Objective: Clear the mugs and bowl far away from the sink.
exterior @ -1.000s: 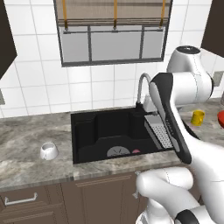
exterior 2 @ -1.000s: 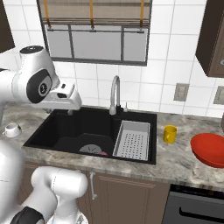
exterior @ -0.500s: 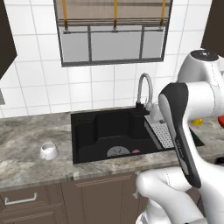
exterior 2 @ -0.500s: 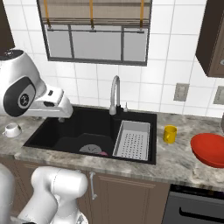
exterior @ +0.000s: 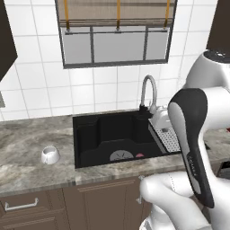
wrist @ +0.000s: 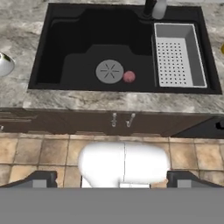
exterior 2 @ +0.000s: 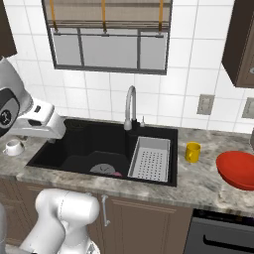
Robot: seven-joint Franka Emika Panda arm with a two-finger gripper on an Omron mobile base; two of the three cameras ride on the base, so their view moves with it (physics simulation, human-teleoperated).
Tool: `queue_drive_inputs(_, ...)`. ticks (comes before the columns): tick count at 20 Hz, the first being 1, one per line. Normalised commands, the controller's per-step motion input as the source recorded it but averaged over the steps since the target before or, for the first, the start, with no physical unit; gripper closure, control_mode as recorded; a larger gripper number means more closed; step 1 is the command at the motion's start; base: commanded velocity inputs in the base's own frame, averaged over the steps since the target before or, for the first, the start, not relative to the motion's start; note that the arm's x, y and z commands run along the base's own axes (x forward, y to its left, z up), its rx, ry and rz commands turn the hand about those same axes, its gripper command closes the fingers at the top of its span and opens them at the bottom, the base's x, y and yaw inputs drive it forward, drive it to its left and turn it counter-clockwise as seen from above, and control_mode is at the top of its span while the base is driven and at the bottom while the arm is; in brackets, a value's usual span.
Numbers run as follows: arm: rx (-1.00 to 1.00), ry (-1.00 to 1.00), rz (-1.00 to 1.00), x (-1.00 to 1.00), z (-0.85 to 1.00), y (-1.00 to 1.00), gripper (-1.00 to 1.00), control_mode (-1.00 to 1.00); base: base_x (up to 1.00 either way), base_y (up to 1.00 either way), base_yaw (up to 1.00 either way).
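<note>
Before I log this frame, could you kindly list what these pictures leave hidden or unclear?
- Red bowl: right base view, its far side cut off by the picture's edge.
- White mug: hand view, mostly cut off by the left edge; its side mark is unreadable there.
- Grey tray: left base view, largely hidden behind the robot's arm.
- Small pink thing in the sink: too small to identify.

White mug [wrist: 4, 64] cut by frame edge; red bowl [exterior 2: 238, 170] cropped.
</note>
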Motion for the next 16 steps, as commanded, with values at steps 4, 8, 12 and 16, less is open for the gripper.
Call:
queue_drive_inputs(4,0.18,0.06,0.00,-0.20,0.17,0.15,-1.00,-1.00,0.00,0.00,0.00)
queue_drive_inputs(8,0.05,0.06,0.01,-0.03,0.01,0.00,-1.00,1.00,-0.03,0.01,0.01)
queue_drive_inputs(12,0.00,0.00,0.00,0.00,0.00,0.00,-1.00,1.00,-0.12,0.54,0.01)
queue_drive_inputs(16,0.00,0.00,0.00,0.00,0.00,0.00,-1.00,1.00,-0.16,1.00,0.00)
